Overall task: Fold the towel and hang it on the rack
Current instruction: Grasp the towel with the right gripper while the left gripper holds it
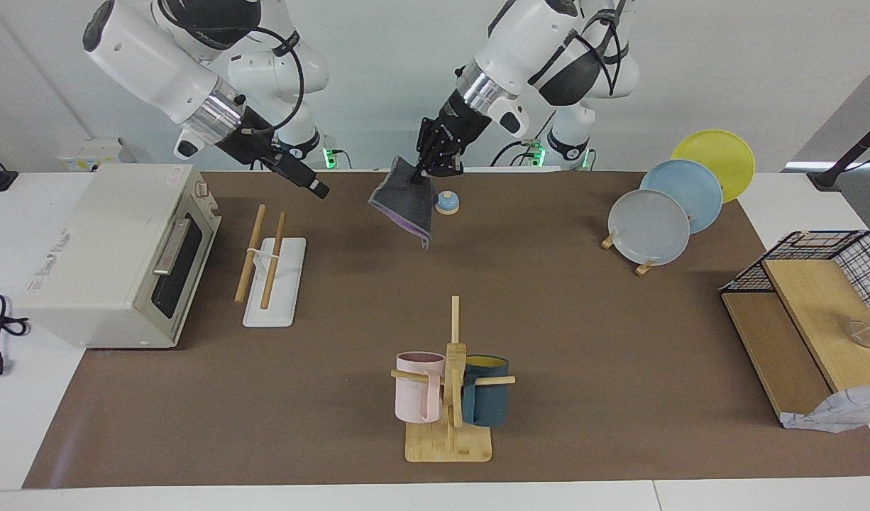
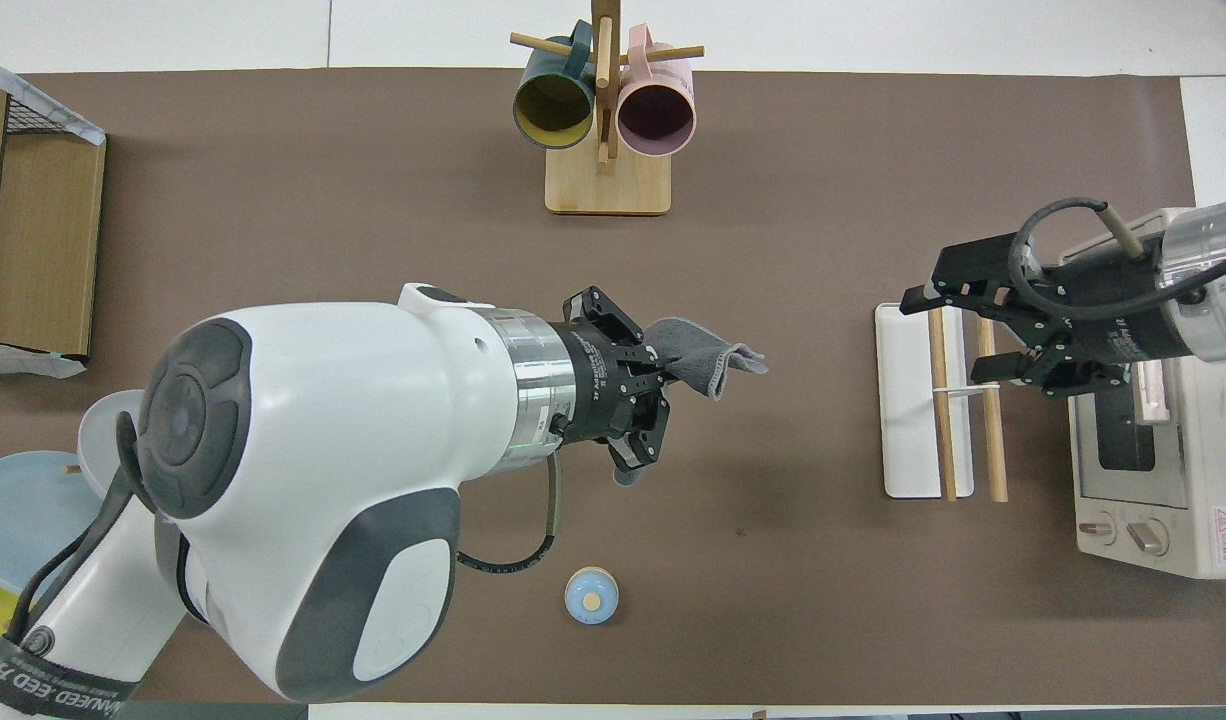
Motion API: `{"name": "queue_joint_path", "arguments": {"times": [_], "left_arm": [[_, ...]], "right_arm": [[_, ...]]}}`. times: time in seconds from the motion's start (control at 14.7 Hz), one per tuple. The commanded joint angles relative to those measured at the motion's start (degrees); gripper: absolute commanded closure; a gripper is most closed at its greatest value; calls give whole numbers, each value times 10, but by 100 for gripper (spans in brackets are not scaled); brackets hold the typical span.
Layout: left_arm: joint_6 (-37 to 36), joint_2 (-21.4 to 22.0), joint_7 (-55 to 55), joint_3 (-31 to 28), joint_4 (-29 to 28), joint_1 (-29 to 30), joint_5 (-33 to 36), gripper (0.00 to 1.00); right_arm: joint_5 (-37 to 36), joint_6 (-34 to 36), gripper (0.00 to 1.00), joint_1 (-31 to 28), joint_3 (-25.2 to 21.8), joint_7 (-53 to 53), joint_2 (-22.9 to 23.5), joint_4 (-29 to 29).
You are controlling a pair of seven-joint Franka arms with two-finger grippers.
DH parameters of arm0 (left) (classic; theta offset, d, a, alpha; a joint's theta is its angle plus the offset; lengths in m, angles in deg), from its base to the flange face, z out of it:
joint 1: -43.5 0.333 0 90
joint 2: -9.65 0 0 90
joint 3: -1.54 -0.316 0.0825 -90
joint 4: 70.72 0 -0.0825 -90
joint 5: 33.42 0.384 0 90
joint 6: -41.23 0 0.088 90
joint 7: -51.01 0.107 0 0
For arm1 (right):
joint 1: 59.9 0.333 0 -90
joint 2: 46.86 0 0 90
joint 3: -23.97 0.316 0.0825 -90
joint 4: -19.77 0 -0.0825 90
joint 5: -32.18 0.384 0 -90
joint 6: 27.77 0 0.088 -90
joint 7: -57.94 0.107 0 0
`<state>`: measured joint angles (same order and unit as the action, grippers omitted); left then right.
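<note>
The left pincer (image 1: 422, 170) is pinching the towel (image 1: 406, 201) by one corner, so it hangs in the air, folded and grey face outward, over the middle of the surface. The right pincer (image 1: 320, 188) is spread and empty, over the rack (image 1: 272, 266) toward the right arm's end.

Left hand (image 1: 426, 168) clamped — right hand (image 1: 320, 189) agape
</note>
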<state>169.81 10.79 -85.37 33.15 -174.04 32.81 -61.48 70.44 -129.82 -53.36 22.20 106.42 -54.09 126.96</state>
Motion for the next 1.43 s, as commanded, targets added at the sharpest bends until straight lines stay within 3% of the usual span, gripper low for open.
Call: {"name": "queue_joint_path", "arguments": {"times": [0.0,0.14,0.48,0.89,0.95,1.02,1.09,1.16,1.36], "left_arm": [[18,23,-22,-5,-24,-9,-8,100],[20,24,-25,-5,-24,-9,-8,100],[26,26,-39,-6,-24,-8,-8,100],[26,26,-43,-6,-24,-8,-8,100],[26,26,-43,-6,-24,-8,-8,100],[26,26,-44,-6,-24,-8,-8,100],[26,26,-44,-6,-24,-8,-8,100],[26,26,-44,-6,-24,-8,-8,100],[26,26,-45,-6,-24,-8,-8,100]], "right_arm": [[56,-57,0,18,1,133,-18,35],[81,-94,0,40,1,193,-18,46],[81,-117,0,80,2,217,-36,80],[85,-168,0,100,4,218,-6,80],[85,-183,8,102,5,215,-3,80],[85,-196,28,113,5,215,-2,80],[88,-199,68,119,5,215,-2,79],[105,-199,97,121,5,215,-1,75],[111,-199,100,122,5,214,-1,75]]}}
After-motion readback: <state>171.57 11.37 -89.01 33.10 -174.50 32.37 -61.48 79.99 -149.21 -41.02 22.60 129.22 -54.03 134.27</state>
